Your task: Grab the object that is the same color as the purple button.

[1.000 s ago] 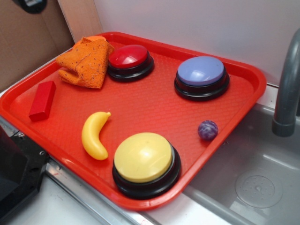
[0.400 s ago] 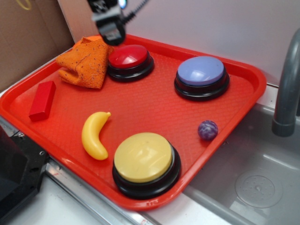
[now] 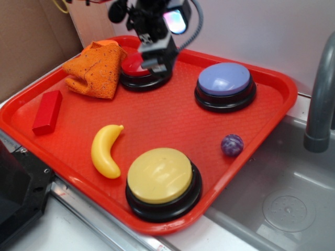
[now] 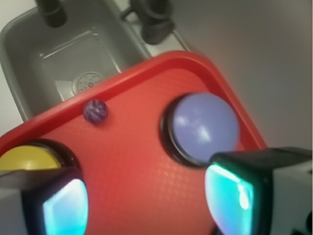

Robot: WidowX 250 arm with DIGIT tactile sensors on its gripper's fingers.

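The small marbled purple ball (image 3: 232,145) lies on the red tray (image 3: 162,115) near its right edge; it also shows in the wrist view (image 4: 95,110). The purple button (image 3: 225,86), a lavender dome on a black base, stands at the tray's back right and shows in the wrist view (image 4: 206,128). My gripper (image 3: 156,61) hangs over the red-topped button (image 3: 138,70) at the back, far left of the ball. In the wrist view the gripper (image 4: 146,203) is open and empty, its two cyan pads (image 4: 230,198) wide apart over bare tray.
A yellow-topped button (image 3: 162,180) stands at the tray's front. A yellow banana (image 3: 104,150), a red block (image 3: 47,112) and an orange cloth (image 3: 97,68) lie on the left. A grey sink (image 3: 282,193) and faucet (image 3: 320,99) are on the right.
My gripper came into view from the upper left and moved right and down, from above the orange cloth to over the red-topped button. Nothing on the tray moved.
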